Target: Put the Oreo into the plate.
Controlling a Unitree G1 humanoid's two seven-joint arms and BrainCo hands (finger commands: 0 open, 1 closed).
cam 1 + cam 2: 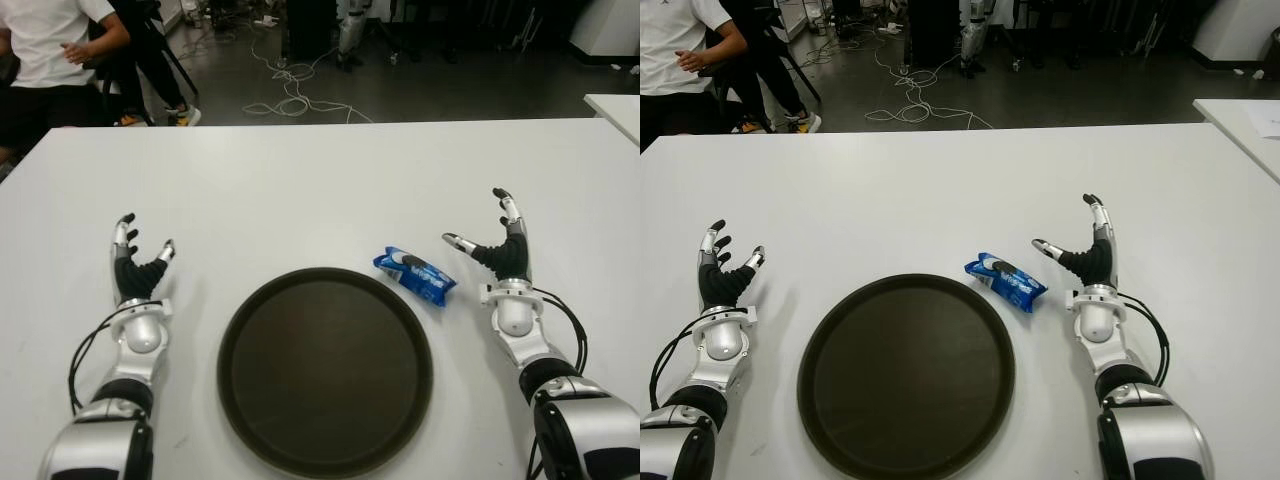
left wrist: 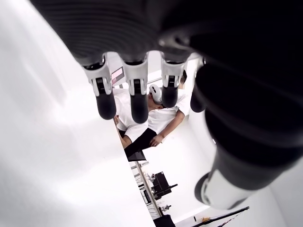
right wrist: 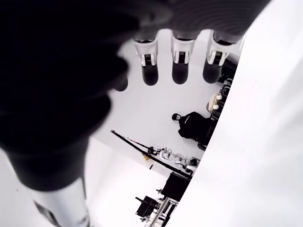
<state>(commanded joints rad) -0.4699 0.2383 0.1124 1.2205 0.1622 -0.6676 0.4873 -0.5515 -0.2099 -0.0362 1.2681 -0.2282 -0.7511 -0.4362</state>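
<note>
A blue Oreo packet point(image 1: 415, 275) lies on the white table point(image 1: 320, 180) just off the upper right rim of the round dark plate point(image 1: 325, 368). My right hand point(image 1: 497, 240) stands a little to the right of the packet with its fingers spread and nothing in it. My left hand point(image 1: 135, 257) shows on the far left side of the plate, fingers spread, holding nothing. Both wrist views show straight fingers point(image 3: 181, 64) with the room behind them.
A person in a white shirt point(image 1: 45, 45) sits beyond the table's far left corner. Cables point(image 1: 290, 95) trail on the dark floor behind the table. Another white table's corner point(image 1: 615, 108) shows at the far right.
</note>
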